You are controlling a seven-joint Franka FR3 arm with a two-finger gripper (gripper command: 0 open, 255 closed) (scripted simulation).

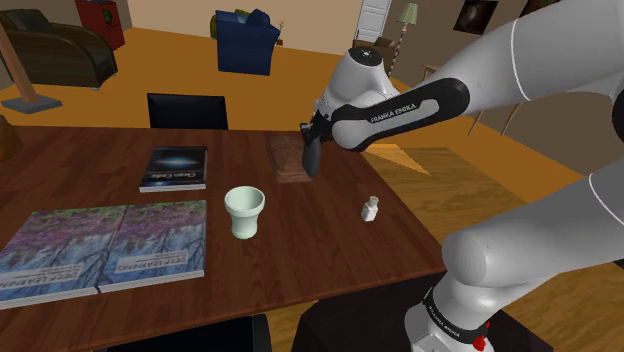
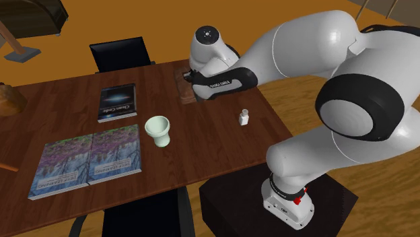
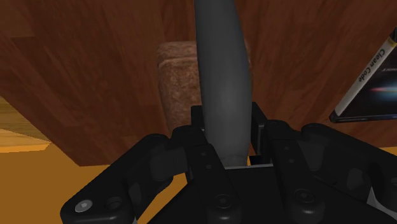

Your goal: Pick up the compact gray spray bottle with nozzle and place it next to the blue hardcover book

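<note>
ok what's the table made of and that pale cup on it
Table: wood by its look, reddish-brown with streaky grain, slight sheen. Cup: smooth, matte, pale greenish white, no pattern; maybe ceramic or plastic, it can't be told.

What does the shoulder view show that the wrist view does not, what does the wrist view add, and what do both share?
Shoulder view: the small white bottle standing on the table, a pale cup, a pair of purple-patterned books, a black chair and the white arm.
Wrist view: the words Clean Code along the dark book's pale spine, and the brown block's speckled surface up close.
Both: the gripper, the brown block, the dark book and the table.
</note>
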